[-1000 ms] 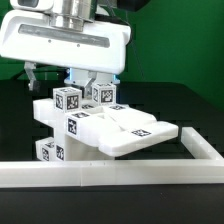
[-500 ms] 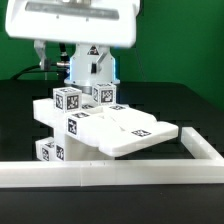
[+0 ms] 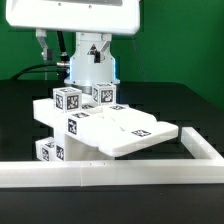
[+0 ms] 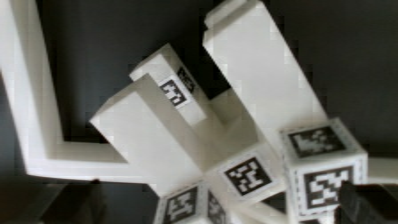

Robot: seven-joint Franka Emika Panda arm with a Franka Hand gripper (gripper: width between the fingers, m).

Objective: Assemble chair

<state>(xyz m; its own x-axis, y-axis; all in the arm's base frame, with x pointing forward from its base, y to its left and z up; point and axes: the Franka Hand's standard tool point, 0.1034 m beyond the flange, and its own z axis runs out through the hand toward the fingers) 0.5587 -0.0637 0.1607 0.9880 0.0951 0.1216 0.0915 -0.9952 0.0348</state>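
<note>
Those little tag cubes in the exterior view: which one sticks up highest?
The cube on the exterior view's left tops the chair; its neighbour sits behind.

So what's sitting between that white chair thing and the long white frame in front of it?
Nothing. In the exterior view only bare black table shows between the chair and the border frame.

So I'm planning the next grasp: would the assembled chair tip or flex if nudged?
The chair looks like rigid white plastic, so probably stiff, not floppy. It sits tilted on its blocky legs, so a push might rock or tip it. Its smooth faces could slide on the dark table.
</note>
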